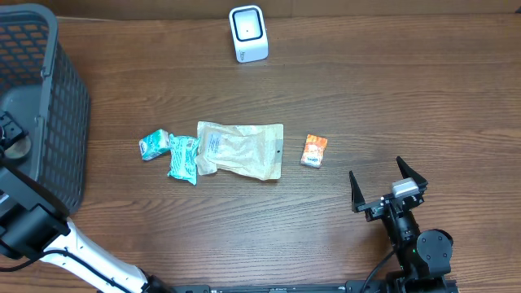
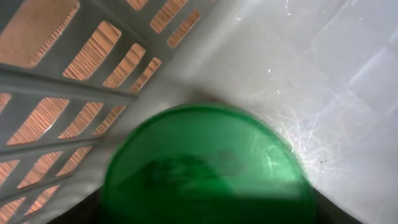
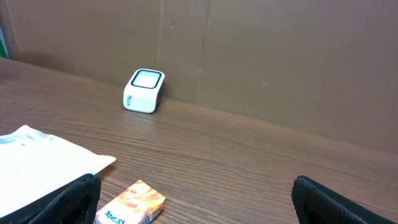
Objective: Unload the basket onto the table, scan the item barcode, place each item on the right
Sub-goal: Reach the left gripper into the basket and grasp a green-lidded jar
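Observation:
My left gripper (image 2: 208,219) is down inside the dark mesh basket (image 1: 61,122), seen from overhead at the far left (image 1: 10,137). A round green item (image 2: 205,165) fills the left wrist view from one dark finger to the other, blurred, held above the basket's grey floor (image 2: 336,81). No barcode shows on it. The white scanner (image 1: 248,34) stands at the table's far edge, also in the right wrist view (image 3: 144,91). My right gripper (image 1: 389,185) stands open and holds nothing at the near right (image 3: 199,208).
A small orange box (image 1: 314,150) lies just ahead of the right gripper (image 3: 129,204). A beige pouch (image 1: 240,150) and two teal packets (image 1: 183,158) (image 1: 153,146) lie mid-table. The basket's slatted wall (image 2: 68,81) is close on the left gripper's left.

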Tool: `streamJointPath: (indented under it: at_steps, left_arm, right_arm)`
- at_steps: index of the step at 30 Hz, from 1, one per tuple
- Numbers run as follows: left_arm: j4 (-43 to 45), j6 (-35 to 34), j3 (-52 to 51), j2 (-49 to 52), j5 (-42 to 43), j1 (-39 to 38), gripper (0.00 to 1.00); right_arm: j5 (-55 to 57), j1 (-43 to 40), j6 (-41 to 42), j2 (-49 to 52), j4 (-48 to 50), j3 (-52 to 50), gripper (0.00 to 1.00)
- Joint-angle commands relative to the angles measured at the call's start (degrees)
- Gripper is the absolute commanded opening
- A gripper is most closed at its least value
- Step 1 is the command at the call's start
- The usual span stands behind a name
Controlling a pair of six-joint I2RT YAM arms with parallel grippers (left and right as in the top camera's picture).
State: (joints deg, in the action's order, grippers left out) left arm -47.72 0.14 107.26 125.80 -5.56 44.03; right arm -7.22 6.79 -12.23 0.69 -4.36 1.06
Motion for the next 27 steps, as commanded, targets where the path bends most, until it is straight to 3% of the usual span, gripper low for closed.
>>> streamJointPath:
  at_steps: [1,13,20,27]
  left_arm:
    - [-0.22,-0.57,-0.11,0.42,0.74,0.15,0.53]
    - [-5.07,-0.59,6.03,-1.79,1.66,-0.87,0.52]
    - [-9.55,-2.82,13.75,-7.54,8.55,-1.38,0.5]
    - [-10.05,-5.68,14.8,-17.66,15.76,-1.38,0.52]
  right_arm:
    - [0.31,-0.15,0.37,-0.52,0.22,-0.59,1.0]
    - [0.31,-0.15,0.35,-0.52,0.22,-0.59,1.0]
    - [0.31,-0.15,0.35,-0.52,0.22,-0.59,1.0]
    - [0.31,-0.15,0.35,-0.52,0.22,-0.59,1.0]
